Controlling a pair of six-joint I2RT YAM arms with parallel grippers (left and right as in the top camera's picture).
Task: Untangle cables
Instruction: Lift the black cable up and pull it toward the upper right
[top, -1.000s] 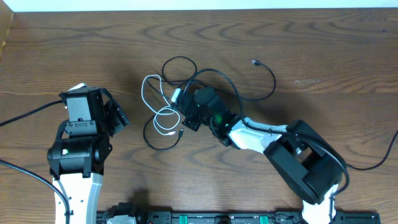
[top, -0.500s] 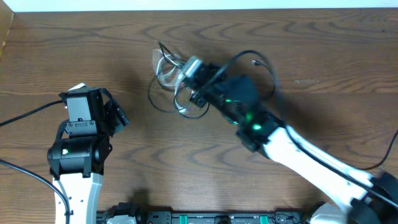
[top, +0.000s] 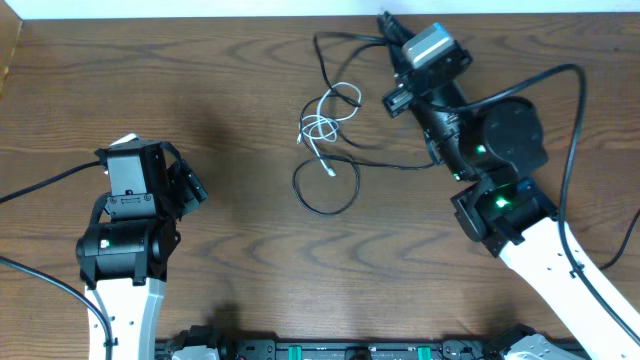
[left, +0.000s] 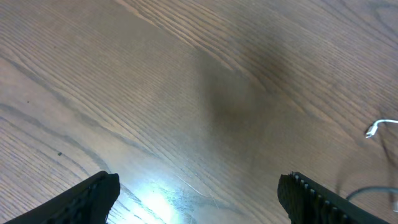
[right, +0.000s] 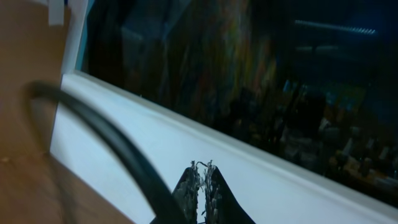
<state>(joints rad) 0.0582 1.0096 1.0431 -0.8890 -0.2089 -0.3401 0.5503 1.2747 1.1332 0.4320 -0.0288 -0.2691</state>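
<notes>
Ok, the white cable (top: 322, 125) sits in a small knot of loops on the surface (top: 230, 80). It's between the two sets of jaws, much nearer the right jaws and on their near-left side in the overhead view. Its plug end (top: 330, 171) trails into a black cable (top: 296, 183) loop lying just nearside of the knot and touching it. One black strand leaves that loop and runs right, under the right arm (top: 510, 130). Another black run (top: 350, 36) follows the far edge straight toward the right jaws. Can't tell if that's one black cable or two.

Right jaws: pressed together, pointing past the far edge of the surface. In the wrist view the right fingertips (right: 198, 180) meet with nothing between the tips. A black cable passes just left of them; can't tell if it's pinched lower down.

Left jaws: wide, nothing between the left fingertips (left: 93, 196), over bare wood and well apart from the cables. The white plug end shows at the right edge of that wrist view.
</notes>
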